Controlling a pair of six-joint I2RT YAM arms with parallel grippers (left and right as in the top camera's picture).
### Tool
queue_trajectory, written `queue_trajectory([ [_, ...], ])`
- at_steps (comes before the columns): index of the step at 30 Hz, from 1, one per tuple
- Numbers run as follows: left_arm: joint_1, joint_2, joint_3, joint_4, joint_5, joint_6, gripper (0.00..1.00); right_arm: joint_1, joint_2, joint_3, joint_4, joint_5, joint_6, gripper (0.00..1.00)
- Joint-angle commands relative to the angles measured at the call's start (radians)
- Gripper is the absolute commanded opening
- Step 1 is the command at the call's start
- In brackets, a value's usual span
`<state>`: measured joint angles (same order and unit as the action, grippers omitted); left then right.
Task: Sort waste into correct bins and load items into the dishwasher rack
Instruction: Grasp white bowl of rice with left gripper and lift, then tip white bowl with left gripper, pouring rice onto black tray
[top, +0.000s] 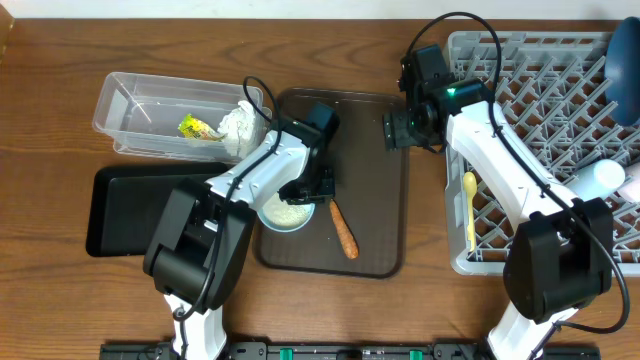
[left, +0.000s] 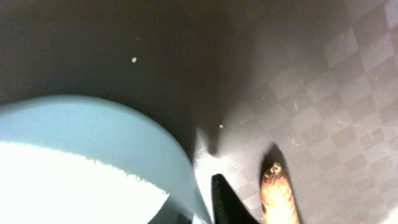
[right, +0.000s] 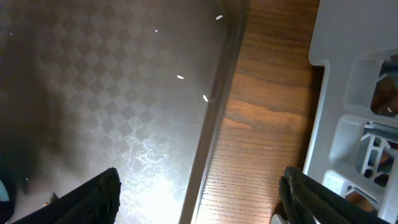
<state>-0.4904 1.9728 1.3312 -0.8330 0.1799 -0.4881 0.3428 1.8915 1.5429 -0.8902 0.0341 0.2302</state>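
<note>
Starting at the left: the clear tub (top: 112, 100) at 10 o'clock already has the yellow-green wrapper (top: 198, 127) and the crumpled tissue (top: 238, 124) in it, so that bit looks sorted. The black tray (top: 130, 215) just below it, at 8 o'clock, has nothing in it that I can make out.

In the middle, your left hand (top: 308, 192) is right down at the pale blue bowl (left: 124, 130). The bowl sits at the 7 o'clock corner of the brown serving tray (top: 375, 220) and is full of white rice (left: 62, 180). Only one finger (left: 230, 202) shows, just outside the rim, but that hand is closing on the bowl's rim. The carrot piece (top: 343, 230) lies near the bowl at its 4 o'clock, and a few loose grains (right: 180, 77) are scattered over the serving tray.

Your right hand (right: 202, 205) hangs over the serving tray's right rim and the bench (right: 267, 124), fingers (right: 93, 199) spread wide with nothing between them.

Far right, the grey rack (top: 550, 70) holds the yellow spoon (top: 469, 205), the dark blue plate (top: 625, 55) and a pale cup (top: 600, 178). I'd call it past halfway: rice, carrot and bowl are left.
</note>
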Motion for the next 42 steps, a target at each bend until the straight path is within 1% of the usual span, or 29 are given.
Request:
queue_trajectory([
  [1,0.003,0.006,0.008,0.005,-0.018,0.008,0.06,-0.002,0.010,0.000,0.000,0.007,0.000,0.81],
  [7,0.003,-0.031,0.008,0.004,-0.018,0.044,0.06,-0.002,0.010,0.000,0.000,0.007,-0.010,0.81],
  [11,0.011,-0.103,0.008,-0.011,-0.095,0.049,0.06,-0.003,0.010,0.000,0.000,0.008,-0.011,0.81],
  [14,0.039,-0.169,0.008,-0.027,-0.106,0.051,0.06,-0.003,0.010,0.000,0.000,0.008,-0.011,0.81],
  [19,0.133,-0.275,0.008,-0.053,-0.106,0.076,0.06,-0.003,0.010,0.000,-0.002,0.008,-0.013,0.81],
  [23,0.243,-0.343,0.008,-0.079,-0.090,0.077,0.06,-0.003,0.010,0.000,-0.004,0.009,-0.023,0.81],
  [24,0.272,-0.354,0.008,-0.083,-0.068,0.087,0.06,-0.003,0.010,0.000,-0.003,0.011,-0.022,0.81],
  [28,0.418,-0.374,0.008,-0.090,0.118,0.156,0.06,-0.003,0.010,0.000,-0.008,0.022,-0.023,0.81],
  [34,0.632,-0.372,-0.014,-0.082,0.303,0.255,0.06,-0.003,0.010,0.000,-0.011,0.022,-0.023,0.81],
  [38,0.771,-0.372,-0.053,-0.072,0.505,0.365,0.06,-0.003,0.011,0.000,-0.011,0.023,-0.023,0.81],
  [42,0.880,-0.372,-0.109,-0.049,0.630,0.427,0.06,-0.003,0.010,0.000,-0.011,0.022,-0.023,0.81],
])
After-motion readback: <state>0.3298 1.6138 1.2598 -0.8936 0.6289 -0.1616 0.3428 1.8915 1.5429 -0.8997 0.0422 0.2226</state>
